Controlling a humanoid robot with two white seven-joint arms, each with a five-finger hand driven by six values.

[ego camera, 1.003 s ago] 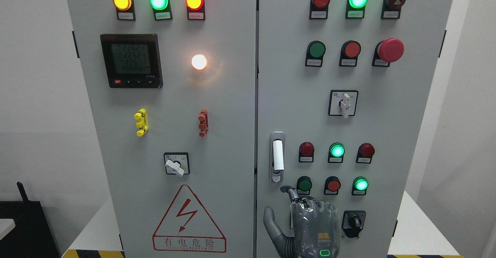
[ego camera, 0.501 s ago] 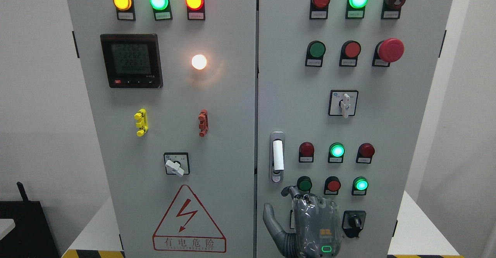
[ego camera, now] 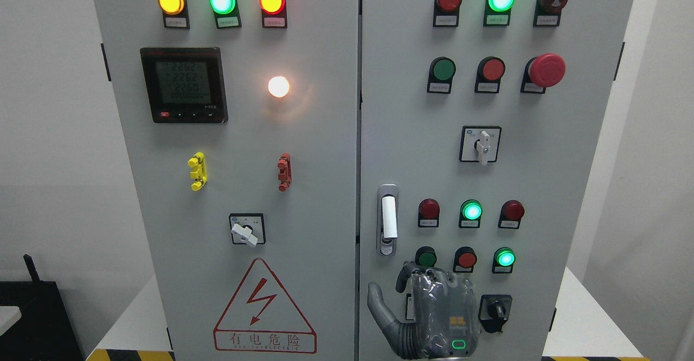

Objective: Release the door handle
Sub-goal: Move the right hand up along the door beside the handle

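The door handle [ego camera: 388, 217] is a white lever in a silver vertical housing at the left edge of the right cabinet door [ego camera: 412, 133]. It stands upright, and nothing touches it. My right hand [ego camera: 387, 288] rises from the bottom edge just below the handle, its back toward the camera. Its thumb [ego camera: 375, 298] sticks out to the left and its fingers [ego camera: 402, 275] are loosely bent, holding nothing. A clear gap separates the hand from the handle.
Around the hand on the right door are round pushbuttons [ego camera: 466, 259], lit green lamps [ego camera: 505, 257] and a black rotary switch [ego camera: 494, 311]. The left door [ego camera: 325, 187] carries a meter [ego camera: 183, 84], indicator lamps and a high-voltage warning triangle [ego camera: 264, 309]. Both doors look closed.
My right hand has hardly moved. Its index finger has bent downward from pointing up-left. The handle has not moved.
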